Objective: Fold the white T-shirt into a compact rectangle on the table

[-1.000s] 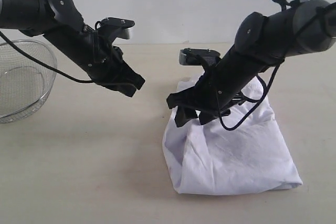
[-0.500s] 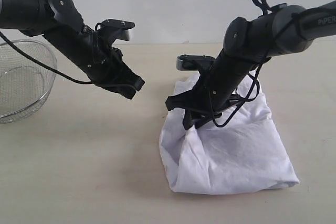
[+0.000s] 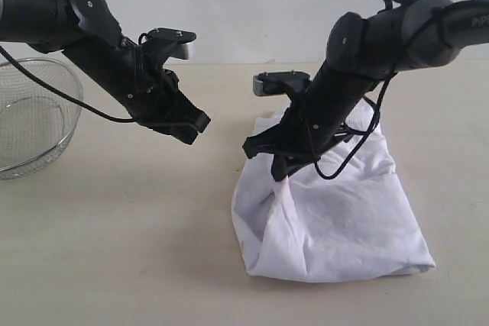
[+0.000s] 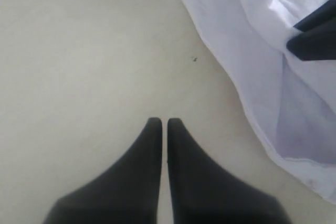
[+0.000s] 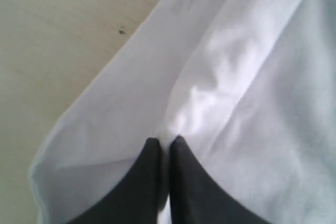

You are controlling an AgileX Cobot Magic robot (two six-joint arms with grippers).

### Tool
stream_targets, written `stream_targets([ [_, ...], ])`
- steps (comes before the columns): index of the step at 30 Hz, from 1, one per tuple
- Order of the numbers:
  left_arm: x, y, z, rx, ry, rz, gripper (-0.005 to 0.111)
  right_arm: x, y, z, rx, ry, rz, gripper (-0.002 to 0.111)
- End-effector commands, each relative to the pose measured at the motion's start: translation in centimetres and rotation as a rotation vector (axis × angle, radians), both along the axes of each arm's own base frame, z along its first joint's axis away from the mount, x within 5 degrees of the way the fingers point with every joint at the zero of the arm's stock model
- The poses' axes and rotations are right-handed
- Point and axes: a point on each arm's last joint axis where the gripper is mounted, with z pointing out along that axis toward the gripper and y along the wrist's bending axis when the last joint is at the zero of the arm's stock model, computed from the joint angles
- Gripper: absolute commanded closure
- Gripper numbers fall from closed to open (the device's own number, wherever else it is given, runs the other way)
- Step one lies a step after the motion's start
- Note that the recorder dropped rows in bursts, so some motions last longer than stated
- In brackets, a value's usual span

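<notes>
The white T-shirt [image 3: 344,211] lies bunched in a rough folded block on the right half of the table [image 3: 130,250]; no lettering shows. My right gripper [image 3: 280,172] is shut on a pinch of cloth at the shirt's upper left edge, and in the right wrist view the fabric [image 5: 252,77] puckers up between the closed tips [image 5: 165,141]. My left gripper [image 3: 197,129] hangs above bare table to the left of the shirt, shut and empty [image 4: 164,121]. The shirt's edge [image 4: 252,40] shows off to its side.
A round wire-mesh basket [image 3: 30,120] stands at the table's far left edge. Bare tabletop [image 4: 79,51] stretches between the basket and the shirt and along the front. A small dark speck [image 4: 194,60] marks the table near the shirt.
My right gripper has closed on a fold at the shirt's left edge, and that edge has shifted slightly outward, to the left. The left arm has stayed still.
</notes>
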Motion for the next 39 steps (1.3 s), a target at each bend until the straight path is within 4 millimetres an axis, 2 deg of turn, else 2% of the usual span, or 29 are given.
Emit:
stream_targets([
  [1, 0.0, 0.1, 0.5, -0.001, -0.006, 0.004, 0.102, -0.3, -0.6, 4.3, -0.032, -0.14, 0.052, 0.108],
  [7, 0.1, 0.2, 0.5, 0.002, -0.013, 0.004, 0.102, -0.7, -3.4, 7.8, -0.076, -0.201, 0.021, 0.108],
  [11, 0.2, 0.1, 0.1, -0.001, -0.009, 0.01, 0.102, -0.8, -5.9, 9.0, -0.08, -0.201, -0.039, 0.108],
  [20, 0.2, 0.5, -2.7, 0.08, 0.083, 0.028, 0.102, -0.6, -9.9, 9.4, -0.142, -0.192, -0.1, 0.108],
  [25, 0.5, 0.3, -2.9, 0.068, 0.069, 0.038, 0.102, -0.8, -12.5, 10.2, -0.152, -0.196, -0.147, 0.108],
  [33, 0.4, -1.2, -7.2, 0.081, 0.127, 0.025, 0.102, -1.3, -12.7, 11.1, -0.138, -0.203, -0.147, 0.108],
  [39, 0.9, -3.6, -7.3, -0.004, 0.071, 0.027, 0.102, -1.8, -12.5, 12.3, -0.112, -0.223, -0.15, 0.108],
])
